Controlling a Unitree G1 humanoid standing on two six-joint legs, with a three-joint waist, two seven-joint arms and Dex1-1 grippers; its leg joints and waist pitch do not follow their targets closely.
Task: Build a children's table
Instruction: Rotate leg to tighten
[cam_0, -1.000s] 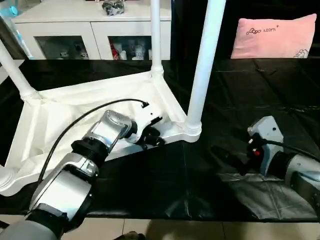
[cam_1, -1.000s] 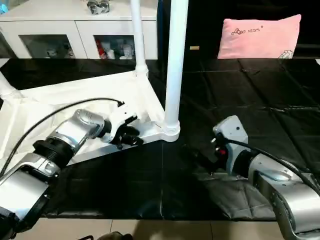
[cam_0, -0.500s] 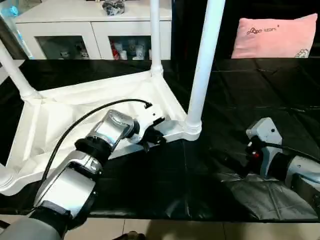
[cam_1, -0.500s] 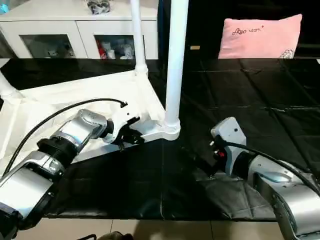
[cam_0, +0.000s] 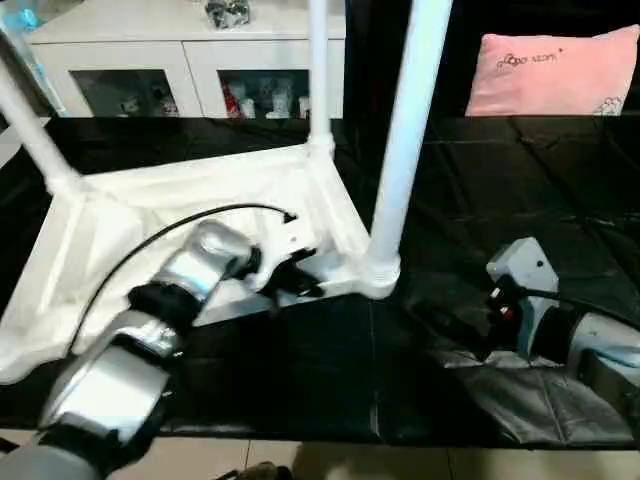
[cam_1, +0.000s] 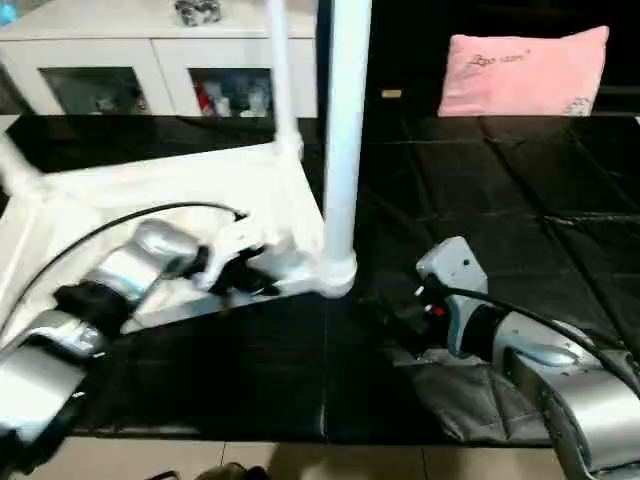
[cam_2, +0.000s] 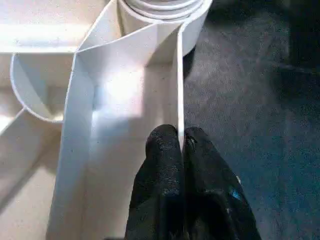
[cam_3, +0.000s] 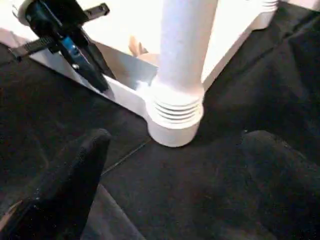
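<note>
1. Pinched between the two black fingers (cam_2: 162, 165) of the left gripper (cam_2: 181, 145) is the thin side wall of the tabletop (cam_0: 150, 215); the wall edge is seen running straight into the closed gap between the fingertips.
2. That grip is placed on the tabletop's near long edge, just beside the corner socket (cam_0: 378, 275) closest to the middle of the bench.
3. Spread wide are the fingers of the right gripper (cam_3: 175, 165); nothing is held between them, and they are laid low over the black sheet (cam_0: 520, 190) that covers the bench.
4. The right gripper is aimed at the same near corner socket and is kept close to it, without contact that can be seen.
5. The tabletop is laid upside down on the left half of the bench, its ribbed underside turned up.
6. A thick white leg (cam_0: 405, 130) is seated upright in the near corner socket, with ribbed rings seen at its base.
7. A thinner-looking leg (cam_0: 319, 70) is stood in the far corner socket, towards the back edge of the bench.
8. Another leg (cam_0: 30, 125) is seen leaning at the far left corner of the tabletop.
9. A black cable (cam_0: 150, 245) is looped from the left forearm across the tabletop.
10. A pink pillow (cam_0: 555, 72) is set at the back right corner of the bench, and a white cabinet (cam_0: 150, 60) is stood behind the back left edge.
</note>
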